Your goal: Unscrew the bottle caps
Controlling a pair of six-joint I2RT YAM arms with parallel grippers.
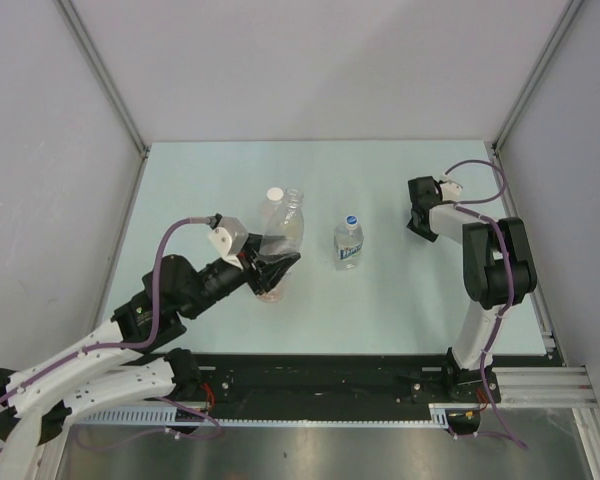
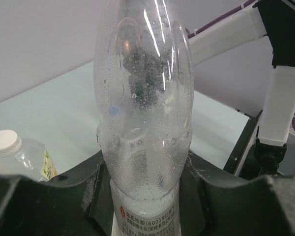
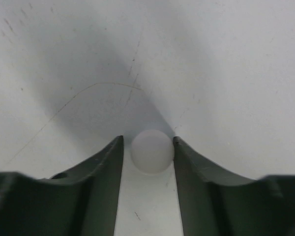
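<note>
My left gripper (image 1: 272, 268) (image 2: 145, 196) is shut on a clear bottle (image 1: 291, 225) (image 2: 142, 98) with a white printed label, holding it tilted; its neck end looks bare from above. Just behind it stands a bottle (image 1: 271, 216) (image 2: 27, 160) with a plain white cap (image 1: 274, 195) (image 2: 5, 141). A small slim bottle (image 1: 349, 247) with a blue cap (image 1: 350, 219) stands mid-table. My right gripper (image 1: 418, 228) (image 3: 148, 141) points down at the table on the right. A loose white cap (image 3: 152, 151) lies between its tips, with a sliver of gap at the left finger.
The pale green table (image 1: 230, 330) is walled by grey panels at the back and both sides. A black rail (image 1: 320, 385) runs along the near edge. The right arm (image 2: 285, 98) rises past the held bottle in the left wrist view.
</note>
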